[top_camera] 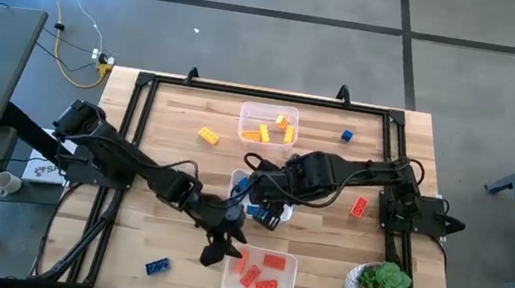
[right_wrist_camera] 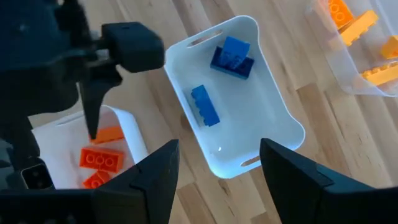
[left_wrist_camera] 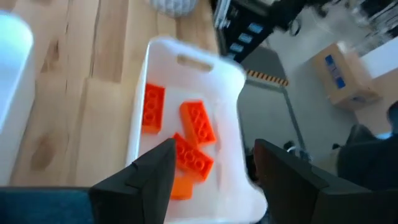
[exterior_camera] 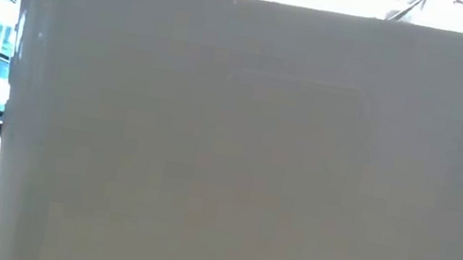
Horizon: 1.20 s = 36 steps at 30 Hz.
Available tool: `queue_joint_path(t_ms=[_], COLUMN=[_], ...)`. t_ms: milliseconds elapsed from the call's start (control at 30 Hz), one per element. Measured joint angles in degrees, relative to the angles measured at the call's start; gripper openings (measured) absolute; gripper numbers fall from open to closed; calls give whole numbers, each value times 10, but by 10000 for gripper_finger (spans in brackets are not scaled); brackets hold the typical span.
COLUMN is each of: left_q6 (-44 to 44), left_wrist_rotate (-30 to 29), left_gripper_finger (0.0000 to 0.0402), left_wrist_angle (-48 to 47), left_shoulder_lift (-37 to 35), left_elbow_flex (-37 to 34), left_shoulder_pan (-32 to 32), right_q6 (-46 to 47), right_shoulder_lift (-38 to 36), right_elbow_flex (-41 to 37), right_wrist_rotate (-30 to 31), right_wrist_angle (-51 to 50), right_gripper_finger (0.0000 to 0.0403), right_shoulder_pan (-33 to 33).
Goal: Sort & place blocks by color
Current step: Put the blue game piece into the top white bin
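Note:
Three clear tubs stand in a column mid-table. The far tub [top_camera: 268, 125] holds yellow blocks. The middle tub [right_wrist_camera: 233, 99] holds blue blocks [right_wrist_camera: 205, 104]. The near tub [top_camera: 266, 277] holds several red blocks [left_wrist_camera: 198, 123]. My left gripper [top_camera: 223, 245] [left_wrist_camera: 211, 168] hangs open and empty over the red tub's left part. My right gripper [top_camera: 265, 198] [right_wrist_camera: 217, 155] is open and empty above the blue tub. Lying loose on the table are a yellow block [top_camera: 208, 136], a blue block [top_camera: 347, 134], a red block [top_camera: 360, 207] and another blue block [top_camera: 157, 265].
A potted plant [top_camera: 379, 287] stands at the table's near right corner. A black frame [top_camera: 145, 83] runs round the table's edges. A pale wall [exterior_camera: 256, 154] close to the camera fills the low view. Bare wood lies left of the tubs.

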Motion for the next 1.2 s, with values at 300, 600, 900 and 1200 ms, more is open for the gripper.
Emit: queue_joint_path(t_ms=[300, 600, 900, 1200], left_q6=[55, 109, 141, 170], left_wrist_rotate=[-28, -93, -181, -253], left_gripper_finger=[202, 202, 202, 202], left_wrist_angle=[-64, -123, -216, -274], left_shoulder_lift=[-37, -90, -156, -197], left_elbow_flex=[1, 2, 0, -1], left_shoulder_pan=[39, 98, 166, 233], right_q6=[-66, -160, -254, -301], right_shoulder_lift=[0, 0, -10, -50], right_elbow_flex=[0, 0, 0, 0], right_wrist_rotate=[29, 76, 119, 171], right_wrist_angle=[0, 0, 0, 0], right_gripper_finger=[210, 210, 210, 210], right_shoulder_pan=[-13, -55, -120, -180])
